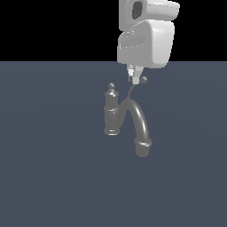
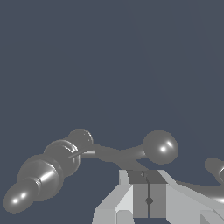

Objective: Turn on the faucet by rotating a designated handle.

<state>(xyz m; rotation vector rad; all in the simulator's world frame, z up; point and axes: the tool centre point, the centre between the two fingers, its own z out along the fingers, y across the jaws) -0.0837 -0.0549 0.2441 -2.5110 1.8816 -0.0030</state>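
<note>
Beside the handle (image 1: 132,91) ball tip, gripper (image 1: 135,80) closed, faucet (image 1: 112,113) below

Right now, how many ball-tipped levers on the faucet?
1. One ball tip sits beside the pincer; the other ball is just the column's top, on the exterior view's left. Others may be hidden.

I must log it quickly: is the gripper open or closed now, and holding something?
Gripper: closed, fingers together, holding nothing; the handle lies just beyond its tips.

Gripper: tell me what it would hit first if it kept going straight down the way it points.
Probably the thin curved grey wire handle, just below the closed gripper; beyond it, the thick arched grey spout. Depth is uncertain.
</note>
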